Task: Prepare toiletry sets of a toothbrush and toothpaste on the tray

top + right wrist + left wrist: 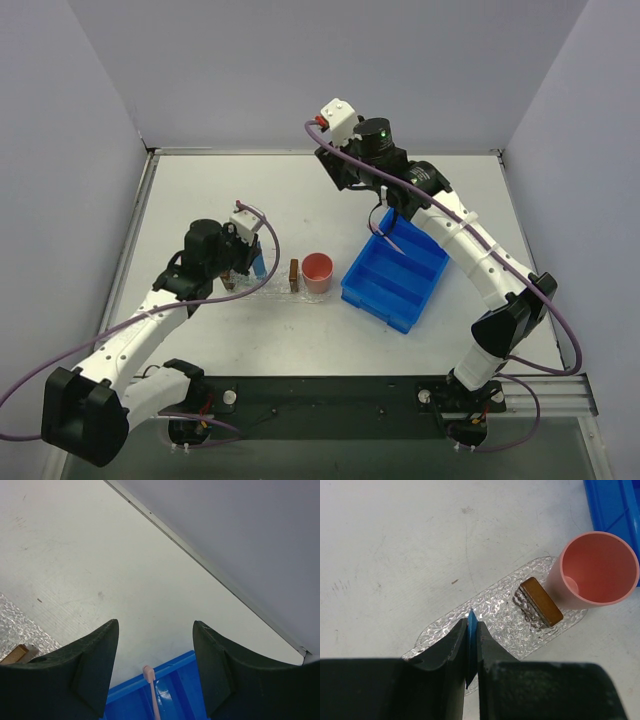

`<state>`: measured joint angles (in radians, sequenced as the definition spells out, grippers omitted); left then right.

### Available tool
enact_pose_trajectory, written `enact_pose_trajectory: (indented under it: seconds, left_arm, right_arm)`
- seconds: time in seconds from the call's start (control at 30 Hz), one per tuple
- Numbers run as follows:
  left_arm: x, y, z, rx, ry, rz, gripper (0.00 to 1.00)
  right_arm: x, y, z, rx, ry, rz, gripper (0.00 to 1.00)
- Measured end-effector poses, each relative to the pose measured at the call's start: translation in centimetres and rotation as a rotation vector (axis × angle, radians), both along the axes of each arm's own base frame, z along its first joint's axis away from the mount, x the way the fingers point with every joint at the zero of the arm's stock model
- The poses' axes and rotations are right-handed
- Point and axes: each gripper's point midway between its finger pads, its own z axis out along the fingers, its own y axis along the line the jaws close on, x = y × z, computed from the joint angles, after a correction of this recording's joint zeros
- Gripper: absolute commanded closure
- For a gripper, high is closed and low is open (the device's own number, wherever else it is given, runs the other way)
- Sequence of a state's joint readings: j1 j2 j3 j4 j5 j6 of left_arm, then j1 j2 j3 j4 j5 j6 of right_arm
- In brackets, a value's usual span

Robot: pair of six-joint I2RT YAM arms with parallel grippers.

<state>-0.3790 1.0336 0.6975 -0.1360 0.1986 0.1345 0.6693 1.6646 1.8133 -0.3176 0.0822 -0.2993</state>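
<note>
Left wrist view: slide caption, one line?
Left gripper shut on blue toothpaste over the tray; brown block on it, pink cup at its end.

Scanning all three views now, and nothing legible is showing up: no text, label, brand or number is reading on any surface.

Only a thin blue edge of the toothpaste shows, clamped inside the left gripper, which hides the tray's near end. The toothbrush handle is cut off at the frame edge between the right gripper fingers.
</note>
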Motion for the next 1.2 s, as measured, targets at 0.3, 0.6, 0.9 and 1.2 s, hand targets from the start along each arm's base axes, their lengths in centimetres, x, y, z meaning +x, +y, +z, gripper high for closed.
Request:
enact_pose_trajectory:
  seconds: [0.3,0.6,0.9,1.2]
  left_arm:
    - [0.2,-0.1,-0.8,0.001,0.002,0.000,1.00]
    - [0.0,-0.1,-1.7,0.001,0.008,-0.006,1.00]
    - [0.1,-0.2,-1.7,-0.002,-0.008,-0.011,1.00]
    - [0.1,-0.2,-1.7,-0.001,-0.011,-0.013,0.92]
  right_arm:
    - [-0.1,0.1,0.0,-0.015,-0.008,0.005,0.44]
    - [0.0,0.0,0.1,-0.025,-0.013,0.002,0.44]
    - [-0.3,0.4,0.1,-0.039,-0.021,0.016,0.44]
    - [-0.4,0.6,0.1,-0.043,-0.023,0.021,0.44]
